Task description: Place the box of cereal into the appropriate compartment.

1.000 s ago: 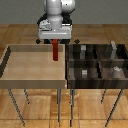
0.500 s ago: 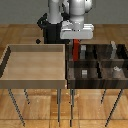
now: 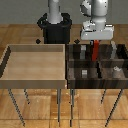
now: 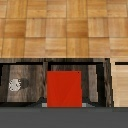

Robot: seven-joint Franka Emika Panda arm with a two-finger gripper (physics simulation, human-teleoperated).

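Gripper (image 3: 94,44) clamped on box of cereal (image 3: 94,51), long axis upright, hanging over bin (image 3: 70,75) rear cells; slab compartment (image 3: 114,52) toward exterior view's right.

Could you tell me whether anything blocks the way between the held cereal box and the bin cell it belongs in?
Nothing visible does. The hand holds the box of cereal above the dark bin, over its rear cells; only the low cell walls lie beneath it.
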